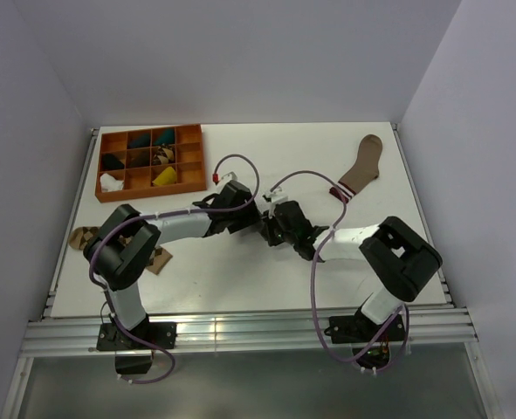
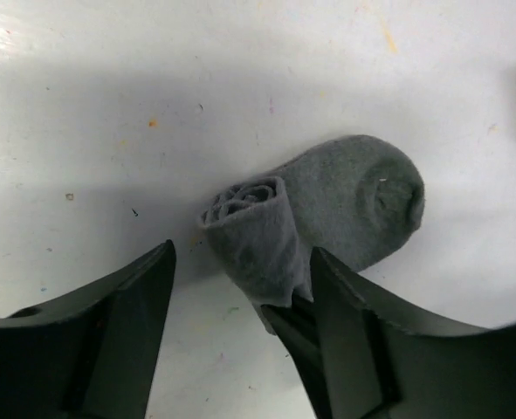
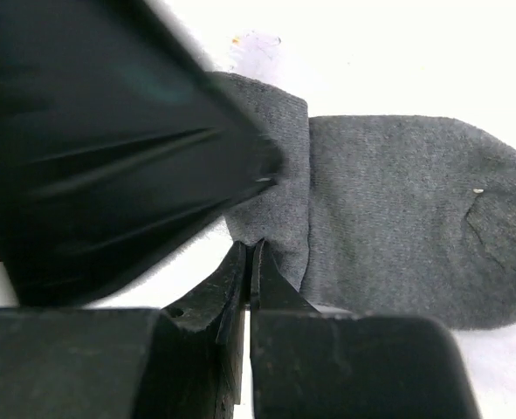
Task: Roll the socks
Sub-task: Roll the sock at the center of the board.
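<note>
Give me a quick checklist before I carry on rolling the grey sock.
1. Left pincer open: ok, jaws wide, either side of the roll at its near end.
2. Right pincer shut: ok, tips meet at the roll's edge.
3. Fabric caught in the right tips: cannot tell.
4. Roll tight: not ok, loose, crumpled folds show at its end.
5. Grey sock fully rolled: not ok, toe half lies flat on the table.
6. Pincers clear of each other: cannot tell, a left finger crowds the right tips.
</note>
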